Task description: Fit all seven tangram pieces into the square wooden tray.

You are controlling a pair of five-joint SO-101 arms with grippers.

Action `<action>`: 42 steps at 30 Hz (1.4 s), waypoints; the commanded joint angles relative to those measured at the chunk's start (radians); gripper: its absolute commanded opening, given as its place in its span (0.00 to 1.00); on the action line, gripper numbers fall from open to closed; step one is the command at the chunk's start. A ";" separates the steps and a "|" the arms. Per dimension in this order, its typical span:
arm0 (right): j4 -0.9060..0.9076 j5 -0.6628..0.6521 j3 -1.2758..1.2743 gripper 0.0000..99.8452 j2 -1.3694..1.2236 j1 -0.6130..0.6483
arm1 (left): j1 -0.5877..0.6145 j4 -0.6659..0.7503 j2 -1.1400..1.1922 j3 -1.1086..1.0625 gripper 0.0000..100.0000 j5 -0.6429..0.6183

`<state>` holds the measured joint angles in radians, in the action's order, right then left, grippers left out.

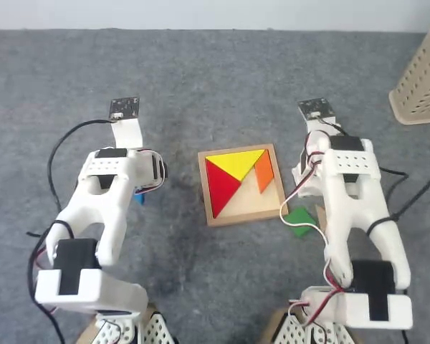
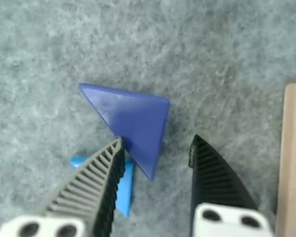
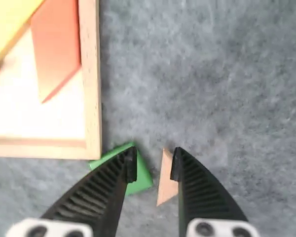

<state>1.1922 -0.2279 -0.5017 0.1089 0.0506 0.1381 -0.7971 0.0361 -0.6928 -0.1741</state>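
Hovering over loose pieces either side of the wooden tray [image 1: 244,217].
My left gripper [image 2: 155,148], spread, straddles a dark blue triangle [image 2: 133,118] overlapping a light blue piece [image 2: 124,192], left of the tray. My right gripper [image 3: 153,165], narrowly parted, sits over a green piece [image 3: 140,175] and a pale piece [image 3: 165,185] by its near right corner. Tray holds yellow piece [image 1: 235,165], red piece [image 1: 222,188], orange piece [image 1: 264,172].

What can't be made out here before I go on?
- Light blue piece: left wrist view, outline hidden by the blue triangle and a finger.
- Tan piece: right wrist view, one side behind a finger.
- Green piece: same view, partly under the other finger.
- Tray: cut off by edges in both wrist views.
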 commanded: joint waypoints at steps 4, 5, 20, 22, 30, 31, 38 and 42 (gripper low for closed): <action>0.022 -0.060 -0.106 0.12 0.140 -0.074 | -0.002 0.015 -0.054 0.005 0.21 0.015; -0.007 -0.058 -0.147 0.13 0.151 -0.091 | -0.002 0.015 -0.054 0.007 0.21 0.015; -0.168 -0.006 -0.180 0.21 -0.099 -0.125 | 0.000 0.015 -0.052 0.002 0.21 0.015; -0.168 -0.006 -0.163 0.21 -0.128 -0.124 | 0.000 0.015 -0.052 0.002 0.21 0.015; -0.170 -0.002 -0.087 0.05 -0.142 -0.070 | 0.000 0.015 -0.052 0.002 0.21 0.015; -0.170 -0.002 -0.077 0.04 -0.142 -0.058 | 0.000 0.015 -0.052 0.002 0.21 0.015; -0.160 -0.002 0.044 0.04 -0.151 -0.015 | 0.000 0.015 -0.052 0.002 0.21 0.015; -0.145 0.000 0.144 0.04 -0.182 -0.015 | 0.000 0.015 -0.052 0.002 0.21 0.015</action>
<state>1.0372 -0.2309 -0.4695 -0.0798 0.0199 0.1381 -0.7971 0.0361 -0.6928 -0.1741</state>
